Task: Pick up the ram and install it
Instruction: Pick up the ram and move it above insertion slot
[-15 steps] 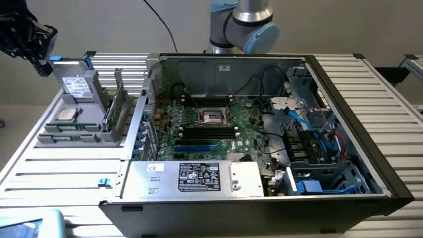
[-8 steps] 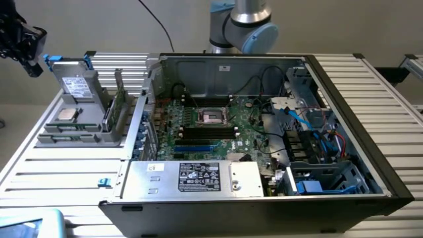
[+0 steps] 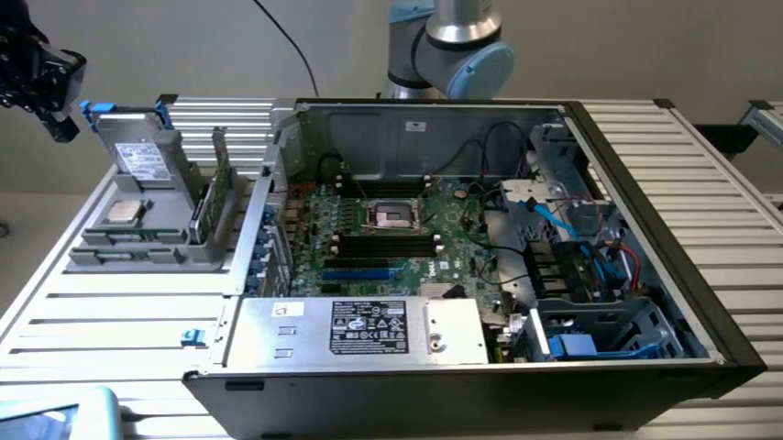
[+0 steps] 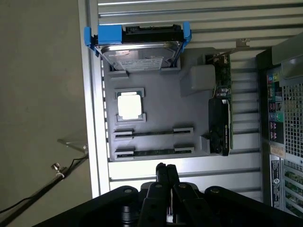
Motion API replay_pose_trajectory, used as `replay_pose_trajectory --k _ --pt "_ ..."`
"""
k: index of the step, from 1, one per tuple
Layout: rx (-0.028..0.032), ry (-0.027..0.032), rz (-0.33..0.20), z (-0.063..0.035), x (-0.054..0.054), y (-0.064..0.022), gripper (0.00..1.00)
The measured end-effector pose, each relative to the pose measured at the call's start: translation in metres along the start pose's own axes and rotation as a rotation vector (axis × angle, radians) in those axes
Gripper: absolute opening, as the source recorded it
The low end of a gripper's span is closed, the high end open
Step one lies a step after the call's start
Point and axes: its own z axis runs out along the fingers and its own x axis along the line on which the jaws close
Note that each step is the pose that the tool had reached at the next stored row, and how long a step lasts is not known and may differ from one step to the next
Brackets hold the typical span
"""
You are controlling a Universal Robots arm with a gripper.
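Note:
The ram is a thin green stick lying on edge in a slot of the grey parts holder. In the exterior view the ram sits near the holder's front, at the view's left. My gripper hangs above the table beside that end of the holder, fingers pressed together with nothing between them. From outside, the gripper is a black shape high at the far left, well above the holder. The open computer case holds the motherboard with black memory slots.
The holder also carries a hard drive in a blue frame, a square silver processor and an upright green expansion card. A second narrow slot lies beside the ram. The power supply and a blue drive bay fill the case's near side.

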Motion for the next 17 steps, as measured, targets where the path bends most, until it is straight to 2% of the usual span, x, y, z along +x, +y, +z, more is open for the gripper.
replay_pose_trajectory --k 9,17 --pt "0.0 0.0 -0.002 0.0 0.0 0.0 0.11" --pt "-0.0027 0.0042 -0.137 0.0 0.0 0.0 0.11"
